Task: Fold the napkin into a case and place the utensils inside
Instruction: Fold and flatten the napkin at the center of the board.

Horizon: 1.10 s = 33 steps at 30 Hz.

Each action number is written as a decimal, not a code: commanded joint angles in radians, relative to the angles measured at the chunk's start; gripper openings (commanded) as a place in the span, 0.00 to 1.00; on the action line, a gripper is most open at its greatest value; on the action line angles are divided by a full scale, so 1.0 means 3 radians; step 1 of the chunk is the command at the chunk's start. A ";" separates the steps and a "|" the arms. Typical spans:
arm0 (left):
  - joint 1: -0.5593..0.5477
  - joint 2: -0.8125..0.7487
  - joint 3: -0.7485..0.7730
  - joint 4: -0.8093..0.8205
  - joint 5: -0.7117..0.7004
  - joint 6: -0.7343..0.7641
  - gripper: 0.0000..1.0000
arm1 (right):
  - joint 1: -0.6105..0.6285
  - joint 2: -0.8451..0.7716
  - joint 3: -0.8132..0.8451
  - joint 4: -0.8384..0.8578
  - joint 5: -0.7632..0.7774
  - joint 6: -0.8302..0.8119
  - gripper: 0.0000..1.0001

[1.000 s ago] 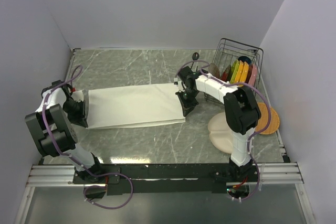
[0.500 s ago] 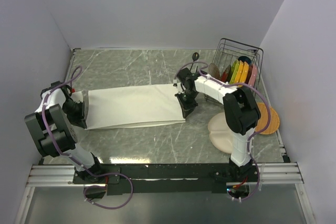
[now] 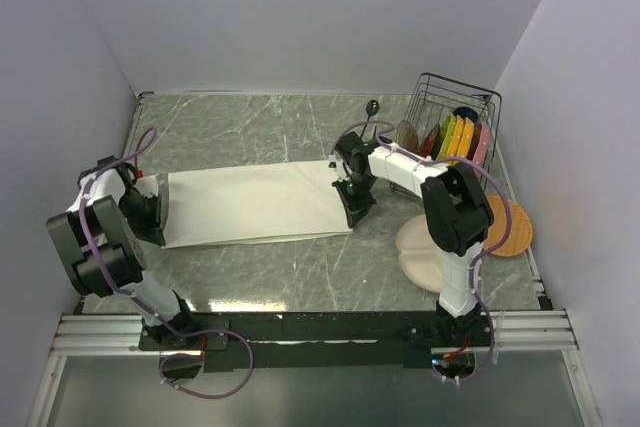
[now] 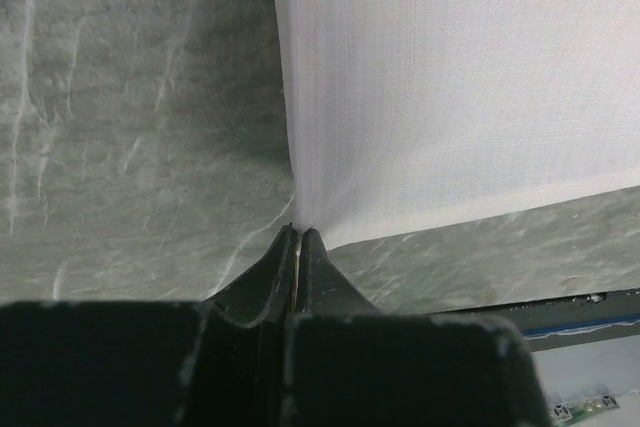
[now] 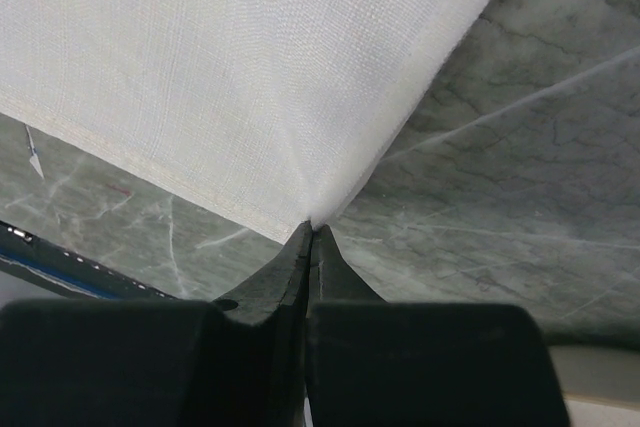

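Napkin, a big cream-white soft cloth (image 3: 255,205), lies as a long flat strip on the grey-green marble table (image 3: 250,127), running from 9 o'clock to centre. Black left gripper (image 4: 299,235) is pinched tight on its 7 o'clock corner, black right gripper (image 5: 312,232) clamps the 5 o'clock corner. Dark slender spoon (image 3: 372,106) sits near 1 o'clock.

Napkin (image 3: 255,205) flat on desk (image 3: 300,267). Dish rack (image 3: 428,107) right of napkin, farther back. Plate (image 3: 420,247) right of napkin, nearer front. Spoon (image 3: 372,107) behind napkin's right end.
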 commanded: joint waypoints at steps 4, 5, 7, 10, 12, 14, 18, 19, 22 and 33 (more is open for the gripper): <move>0.0028 0.0132 -0.0037 0.0150 0.0000 -0.0022 0.01 | 0.0045 0.0102 0.0154 -0.0038 0.0099 0.0013 0.00; 0.0028 0.0143 -0.0042 0.0150 0.0015 -0.0017 0.01 | 0.0050 0.0112 0.0164 -0.0023 0.0109 0.0013 0.01; 0.0023 0.0163 -0.0048 0.0160 0.0046 -0.0027 0.01 | 0.0050 0.0127 0.0169 -0.0023 0.0125 0.0018 0.05; 0.0023 0.0163 -0.0053 0.0160 0.0072 -0.0022 0.11 | 0.0050 0.0148 0.0210 -0.0049 0.0135 0.0003 0.18; 0.0023 0.0128 -0.0022 0.0129 0.0087 -0.0007 0.34 | 0.0055 0.0112 0.0256 -0.0074 0.0145 -0.0038 0.34; 0.0053 0.0061 0.0100 0.0043 0.0158 0.0034 0.45 | 0.0050 0.0025 0.0347 -0.0151 0.0150 -0.0079 0.46; 0.0089 -0.0275 0.0544 -0.0085 0.0327 0.0166 0.69 | 0.0040 -0.0256 0.0531 -0.0223 0.0151 -0.0319 0.59; 0.0089 -0.0322 0.0672 -0.0091 0.0378 0.0192 0.74 | 0.0045 -0.0393 0.0588 -0.0177 0.0166 -0.0325 0.65; 0.0084 -0.0430 0.1199 -0.0009 0.0639 0.0218 0.99 | 0.0009 -0.0552 0.0935 -0.0049 0.0176 -0.0463 0.84; 0.0008 -0.1139 0.1109 0.1733 0.1744 -0.0220 0.99 | 0.0009 -0.0573 0.1606 0.1249 0.0416 -0.0239 0.97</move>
